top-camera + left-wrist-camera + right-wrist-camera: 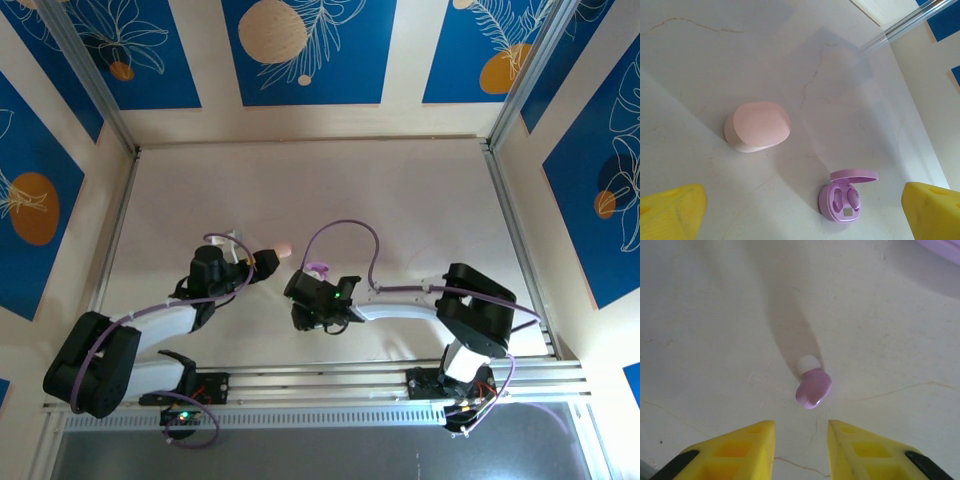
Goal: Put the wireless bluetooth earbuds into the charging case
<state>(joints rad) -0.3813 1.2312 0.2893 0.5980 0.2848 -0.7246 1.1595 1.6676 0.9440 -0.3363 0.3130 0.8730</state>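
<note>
Right gripper [801, 430] jaws apart; purple earbud [813, 387] loose at 12 o'clock. An off-centre pinch could squirt it away. Left gripper [802, 200] spread, empty.

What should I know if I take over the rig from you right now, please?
Left pincer: open, empty, above the closed pink case and the open purple case.
Right pincer: open, empty, just short of a purple earbud lying loose on the table.
Done: purple lid raised; what its wells hold I cannot tell.
To do: grasp that earbud, seat it in the purple case; pink case not yet opened.
</note>
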